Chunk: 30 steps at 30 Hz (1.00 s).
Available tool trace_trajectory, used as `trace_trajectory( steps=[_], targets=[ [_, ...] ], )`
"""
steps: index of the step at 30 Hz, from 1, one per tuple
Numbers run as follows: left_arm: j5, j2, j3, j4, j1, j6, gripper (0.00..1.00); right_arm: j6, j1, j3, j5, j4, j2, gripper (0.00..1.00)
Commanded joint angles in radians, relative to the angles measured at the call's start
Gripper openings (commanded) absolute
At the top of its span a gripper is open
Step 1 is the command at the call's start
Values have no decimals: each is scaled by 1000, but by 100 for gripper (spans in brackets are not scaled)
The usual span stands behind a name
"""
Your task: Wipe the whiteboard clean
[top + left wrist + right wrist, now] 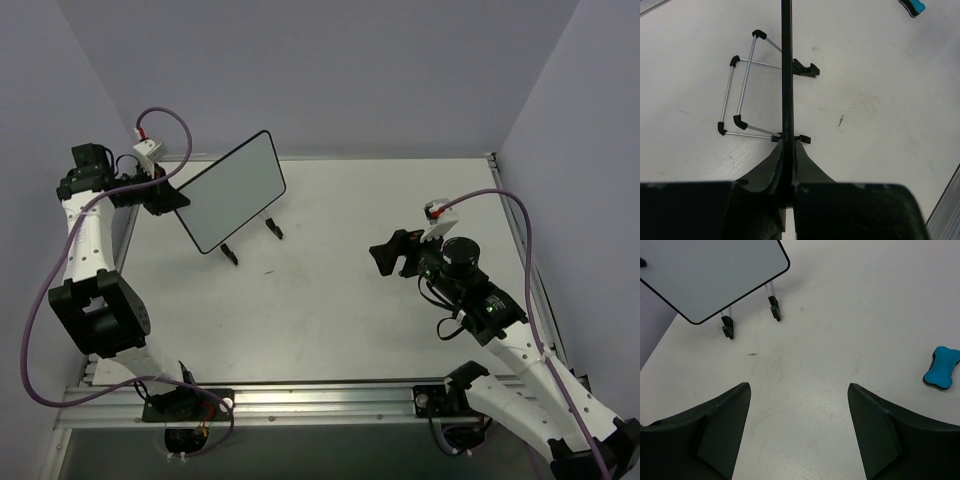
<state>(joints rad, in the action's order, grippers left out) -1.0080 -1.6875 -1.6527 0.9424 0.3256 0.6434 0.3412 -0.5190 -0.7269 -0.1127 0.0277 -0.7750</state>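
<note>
The whiteboard (235, 190) is held up near the far left corner of the tabletop (330, 300) just above a wire stand (745, 95) with small black feet. The left gripper (170, 195) is clamped on the board's left edge, with the thin black frame pinched between its fingers (807, 165). A blue eraser block (941, 368) lies flat on the tabletop, well apart from the board. The right gripper (392, 253) hangs over the tabletop's right half, jaws spread and holding nothing. The board's face is plain white, its corners rounded, and it leans back.
</note>
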Motion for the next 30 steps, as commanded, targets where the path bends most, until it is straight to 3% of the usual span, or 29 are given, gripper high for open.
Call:
trace_trajectory(
  steps=[1,19,30],
  targets=[
    [-129,2,-32,-8,-10,52,2,2,-7,11,1,48,3,74],
    [-50,-9,33,-7,-19,87,2,2,-7,17,-13,51,2,74],
    [-86,-21,34,-1,-20,98,2,2,-7,18,-18,57,-4,74]
  ],
)
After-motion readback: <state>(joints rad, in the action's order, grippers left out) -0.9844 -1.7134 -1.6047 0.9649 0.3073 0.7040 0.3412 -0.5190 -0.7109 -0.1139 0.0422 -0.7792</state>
